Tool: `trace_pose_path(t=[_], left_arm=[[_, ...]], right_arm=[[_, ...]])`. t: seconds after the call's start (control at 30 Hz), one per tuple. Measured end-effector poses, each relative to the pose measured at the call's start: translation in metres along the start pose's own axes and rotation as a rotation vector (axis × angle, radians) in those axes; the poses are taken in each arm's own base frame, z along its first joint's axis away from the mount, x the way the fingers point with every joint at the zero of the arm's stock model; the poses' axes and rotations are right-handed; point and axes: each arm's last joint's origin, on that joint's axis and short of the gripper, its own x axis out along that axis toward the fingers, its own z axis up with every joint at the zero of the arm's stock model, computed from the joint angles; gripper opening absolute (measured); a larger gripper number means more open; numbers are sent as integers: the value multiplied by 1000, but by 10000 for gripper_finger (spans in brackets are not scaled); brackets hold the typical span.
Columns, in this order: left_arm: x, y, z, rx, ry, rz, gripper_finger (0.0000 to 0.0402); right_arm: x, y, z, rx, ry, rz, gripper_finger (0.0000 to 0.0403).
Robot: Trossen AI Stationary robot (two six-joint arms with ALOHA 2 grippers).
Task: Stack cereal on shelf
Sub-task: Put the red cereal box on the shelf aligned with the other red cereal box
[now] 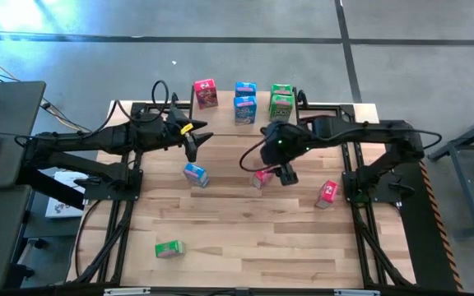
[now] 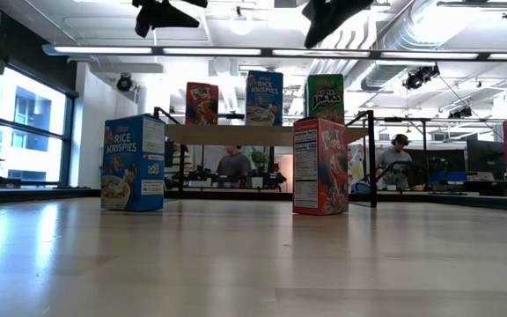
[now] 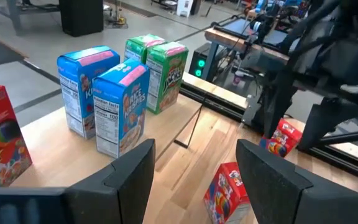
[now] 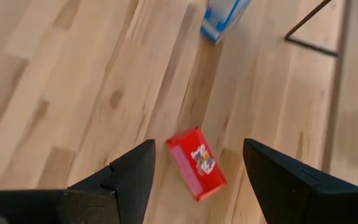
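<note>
The shelf [image 2: 236,134] stands at the table's far edge and carries a red box [image 1: 205,92], two blue boxes [image 1: 245,108] and two green boxes [image 1: 281,106], all upright. On the table are a blue box [image 1: 195,174], a red box [image 1: 262,178], another red box [image 1: 327,193] and a green box [image 1: 169,249]. My right gripper [image 1: 285,173] hangs open above the first red box [image 4: 196,163], which shows between its fingers without touching them. My left gripper [image 1: 192,144] is open in the air, near the shelf's left part [image 3: 48,143].
Black arm frames run along the table's left and right sides. The blue box [image 2: 133,163] and red box [image 2: 320,165] stand upright in front of the shelf. Bare tabletop lies between the green box and the near edge. People sit in the room beyond.
</note>
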Motion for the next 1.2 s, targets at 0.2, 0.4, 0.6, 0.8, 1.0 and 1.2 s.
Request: trace_pose_path(t=[0.2,0.4,0.6,0.8,1.0,1.2], left_arm=[[0,0,0,0,-1,0,216],[0,0,0,0,-1,0,216],[0,1,-2,6,16,5,216],[0,0,-2,6,16,5,216],[0,1,-2,6,16,6,216],[0,1,-2,7,19,6,216]], right_arm=[[23,-2,-2,-53,96,28,236],[46,-5,-2,-90,177,25,236],[62,-6,-5,-130,247,44,236],[77,-8,-8,-141,317,31,236],[90,-10,-11,-153,380,4,236],[91,-10,-13,-194,406,12,236]])
